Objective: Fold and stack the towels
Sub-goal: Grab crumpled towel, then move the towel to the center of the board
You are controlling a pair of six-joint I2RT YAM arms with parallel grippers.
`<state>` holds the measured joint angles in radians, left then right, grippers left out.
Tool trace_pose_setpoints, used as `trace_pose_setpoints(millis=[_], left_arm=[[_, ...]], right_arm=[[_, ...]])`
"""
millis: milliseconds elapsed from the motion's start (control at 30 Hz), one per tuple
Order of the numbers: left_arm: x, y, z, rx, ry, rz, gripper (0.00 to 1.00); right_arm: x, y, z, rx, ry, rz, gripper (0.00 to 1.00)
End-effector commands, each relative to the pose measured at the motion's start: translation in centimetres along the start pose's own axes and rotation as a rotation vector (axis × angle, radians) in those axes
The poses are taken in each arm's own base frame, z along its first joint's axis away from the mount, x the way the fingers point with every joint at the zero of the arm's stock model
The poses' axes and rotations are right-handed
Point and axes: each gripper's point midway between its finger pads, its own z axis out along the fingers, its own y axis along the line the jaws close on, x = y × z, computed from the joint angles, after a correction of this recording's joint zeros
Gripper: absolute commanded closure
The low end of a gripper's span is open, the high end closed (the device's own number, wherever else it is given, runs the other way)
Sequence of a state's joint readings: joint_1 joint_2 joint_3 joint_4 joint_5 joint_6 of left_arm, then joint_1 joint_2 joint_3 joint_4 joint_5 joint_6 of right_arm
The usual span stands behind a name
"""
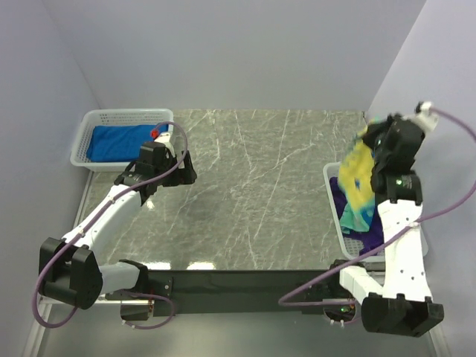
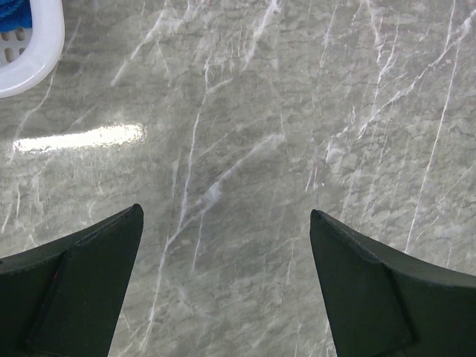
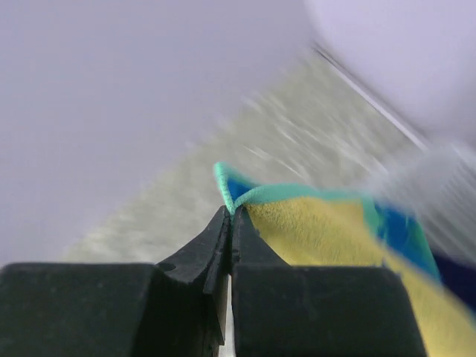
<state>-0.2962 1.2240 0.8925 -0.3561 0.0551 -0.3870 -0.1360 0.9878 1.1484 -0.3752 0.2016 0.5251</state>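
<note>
- The yellow towel (image 1: 357, 175) is being held up just above the right basket (image 1: 328, 186).
- Only its corner is being pinched by the right fingers (image 3: 230, 219), which are being squeezed fully shut on it.
- Nothing is being gripped by the left fingers (image 2: 227, 216); they are being held wide open, far from the right basket.
- The towel could be dropped, because so little cloth is being pinched.
- The purple towel (image 1: 372, 234) inside the right basket could be dragged out, because fuzzy cloth clings.
- The towel is looking soft, floppy and teal-edged; the basket is looking hard, white and plastic.
</note>
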Motion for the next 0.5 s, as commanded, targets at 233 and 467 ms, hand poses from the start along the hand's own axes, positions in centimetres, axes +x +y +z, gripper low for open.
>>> trace_pose_setpoints(millis=[233,467], left_arm=[[-1.8,-0.1,-0.3,-0.014,-0.056,0.006,0.01],[-2.0,0.0,-0.5,-0.026,-0.068,0.002,0.01]], right_arm=[[-12.9,26.4,-7.6,-0.812,-0.256,-0.208,1.00],[-11.5,32.7,-13.9,-1.073,-0.279,-0.221,1.00]])
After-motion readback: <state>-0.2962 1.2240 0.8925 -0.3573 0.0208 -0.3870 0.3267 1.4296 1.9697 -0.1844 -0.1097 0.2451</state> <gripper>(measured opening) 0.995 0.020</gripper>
